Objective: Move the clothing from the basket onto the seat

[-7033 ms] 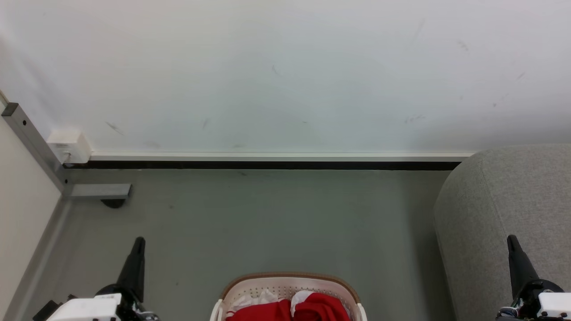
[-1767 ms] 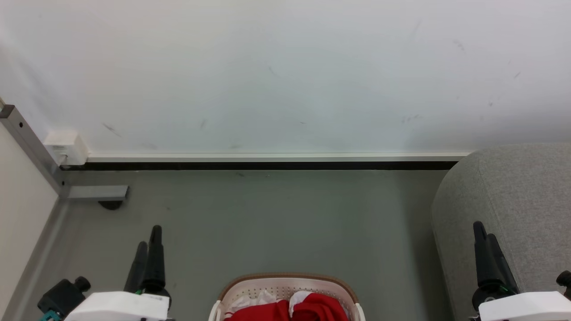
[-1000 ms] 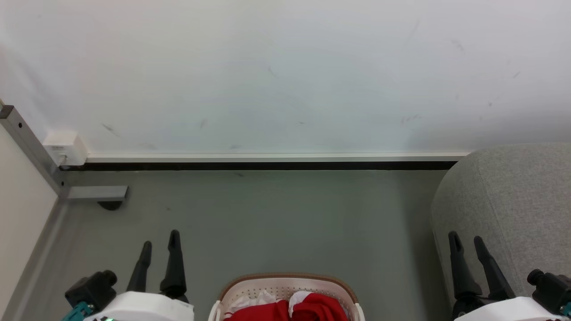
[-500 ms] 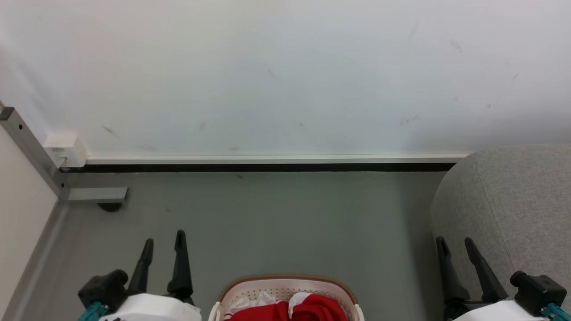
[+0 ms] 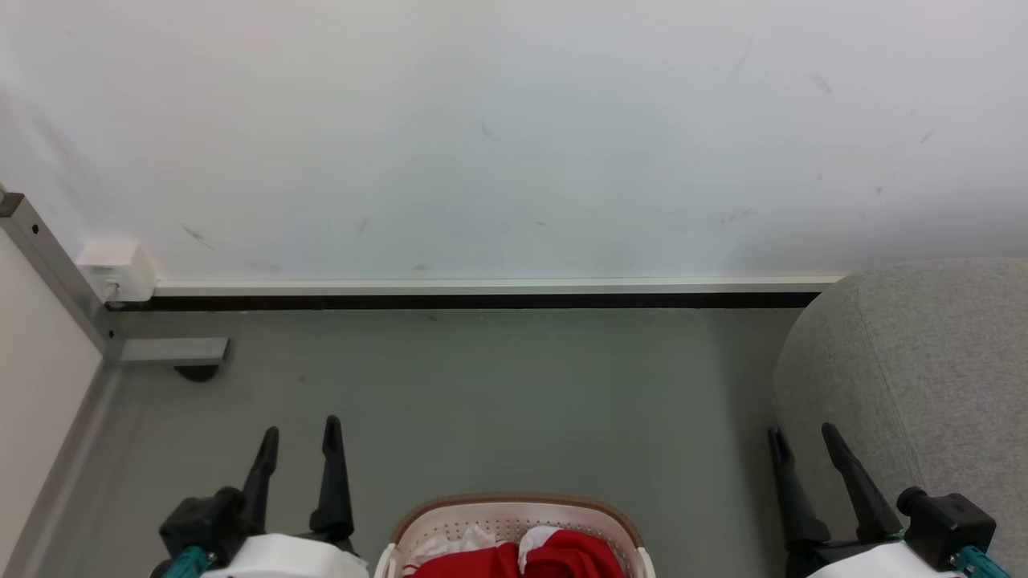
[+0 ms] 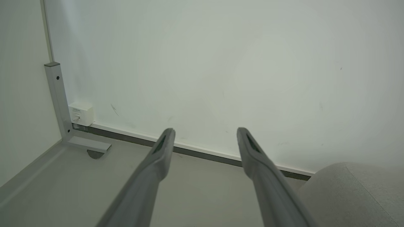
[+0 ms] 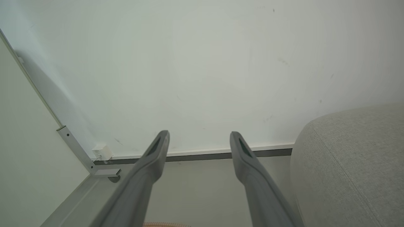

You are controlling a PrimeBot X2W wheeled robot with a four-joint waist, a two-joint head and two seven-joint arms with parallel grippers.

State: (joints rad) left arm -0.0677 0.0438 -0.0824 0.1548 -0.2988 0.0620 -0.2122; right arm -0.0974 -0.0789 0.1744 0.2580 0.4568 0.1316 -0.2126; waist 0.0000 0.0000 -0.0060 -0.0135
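Hovering with left gripper (image 5: 301, 425) and right gripper (image 5: 801, 429) spread apart, empty, flanking the basket (image 5: 514, 499), risking a rim snag or clothing (image 5: 562, 558) dropped before the sofa (image 5: 923, 345).

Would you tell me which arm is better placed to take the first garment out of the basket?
Left, probably, by a little. The left gripper stands nearer the basket than the right gripper, which is over by the seat. Both have open jaws; the clothing lies between them.
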